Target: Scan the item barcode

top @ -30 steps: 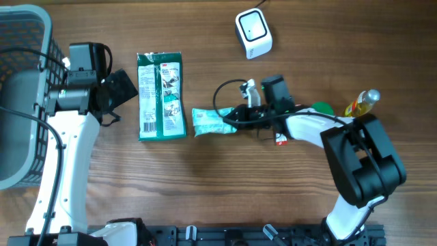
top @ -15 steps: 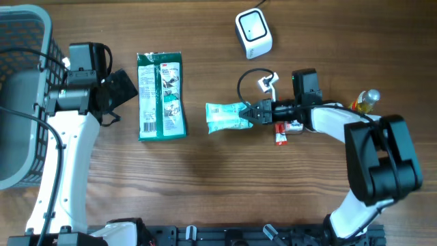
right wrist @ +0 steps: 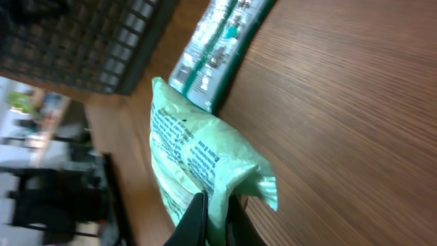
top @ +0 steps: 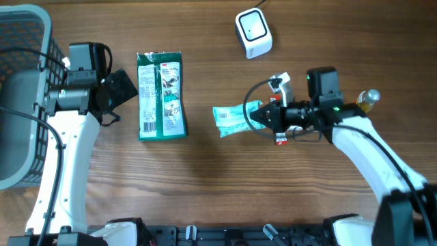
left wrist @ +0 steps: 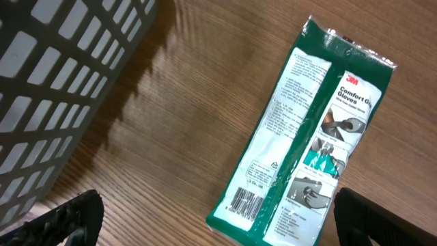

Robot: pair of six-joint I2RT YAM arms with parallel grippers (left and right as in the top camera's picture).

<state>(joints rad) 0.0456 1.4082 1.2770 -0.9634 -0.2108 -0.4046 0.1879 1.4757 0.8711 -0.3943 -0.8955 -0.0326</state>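
Far L: grey basket (top: 20, 102) at the table edge. My L gripper (top: 123, 87) hangs just beside it, jaws spread wide, nothing in them. It looks down on the green glove pack (top: 161, 96), which lies flat on the wood. The pack's barcode (left wrist: 246, 199) faces up near one corner in the L wrist view. Not my job right now.

Mid-table: the item, a pale green pouch (top: 235, 117), sits between the glove pack and my R arm, apart from the pack. My R gripper (top: 263, 115) is clamped tight on its crimped end. The R wrist view shows the fingertips (right wrist: 194, 225) pinching the seal. The pouch looks lifted off the table, but I can't confirm that from overhead; prob. clear.

Up top, R of centre: white scanner (top: 253, 33), well apart from the pouch. Far R: a bottle (top: 365, 101).

Step, as I read it: pickup done, carry to the scanner in hand. Next move: bring the pouch up twd the scanner and roll the wrist so the barcode side faces its window. Barcode visible on the pouch's upper face, so it may need a flip.
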